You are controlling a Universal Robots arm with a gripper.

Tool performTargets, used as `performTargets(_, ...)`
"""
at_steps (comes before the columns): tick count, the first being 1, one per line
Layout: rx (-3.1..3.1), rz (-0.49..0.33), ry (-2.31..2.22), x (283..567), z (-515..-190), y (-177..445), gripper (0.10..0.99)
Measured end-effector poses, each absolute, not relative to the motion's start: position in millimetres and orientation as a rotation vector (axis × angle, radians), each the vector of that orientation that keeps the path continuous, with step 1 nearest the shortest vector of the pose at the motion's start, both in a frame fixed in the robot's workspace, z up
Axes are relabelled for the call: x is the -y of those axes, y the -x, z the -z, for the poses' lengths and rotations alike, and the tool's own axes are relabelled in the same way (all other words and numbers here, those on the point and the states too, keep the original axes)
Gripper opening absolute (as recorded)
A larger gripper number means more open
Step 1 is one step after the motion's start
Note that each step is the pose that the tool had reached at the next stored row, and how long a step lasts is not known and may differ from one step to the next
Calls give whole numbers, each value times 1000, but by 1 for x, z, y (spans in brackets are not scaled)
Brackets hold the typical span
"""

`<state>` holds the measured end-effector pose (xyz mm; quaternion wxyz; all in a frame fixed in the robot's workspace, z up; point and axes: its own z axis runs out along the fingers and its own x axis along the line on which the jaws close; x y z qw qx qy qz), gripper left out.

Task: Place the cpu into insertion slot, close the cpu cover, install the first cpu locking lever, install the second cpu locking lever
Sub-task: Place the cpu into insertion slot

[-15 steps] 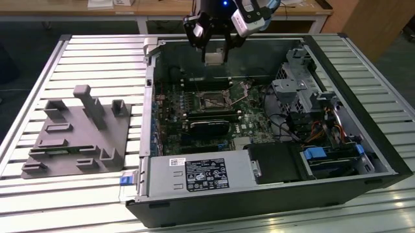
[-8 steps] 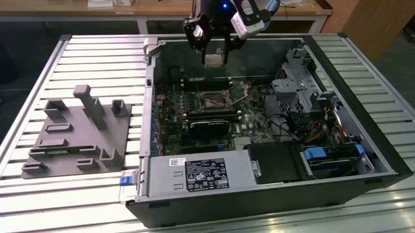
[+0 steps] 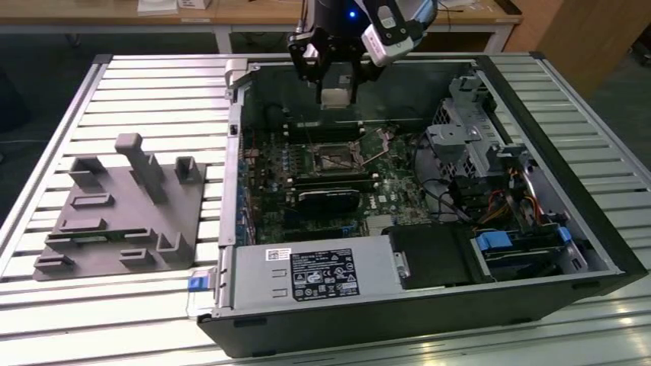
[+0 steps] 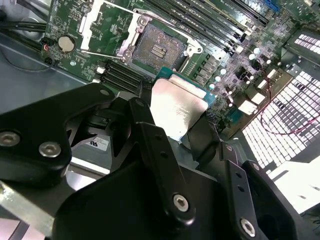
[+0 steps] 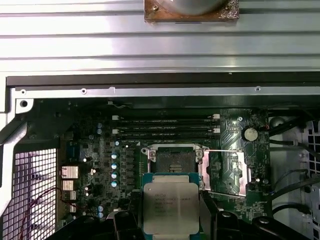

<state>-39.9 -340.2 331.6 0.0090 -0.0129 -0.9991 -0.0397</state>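
I see the chip run off the first wrist view's edge (print too small to read); in the second wrist view the gripper covers part.

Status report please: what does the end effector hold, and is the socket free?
Report: end effector shut on cpu, short of the socket. Socket empty, cpu cover open beside it. Nothing seen blocking.
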Motion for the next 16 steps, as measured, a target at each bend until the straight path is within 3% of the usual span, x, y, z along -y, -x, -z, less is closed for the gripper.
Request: performTargets(16,3121,121,40,340,-312,40,537)
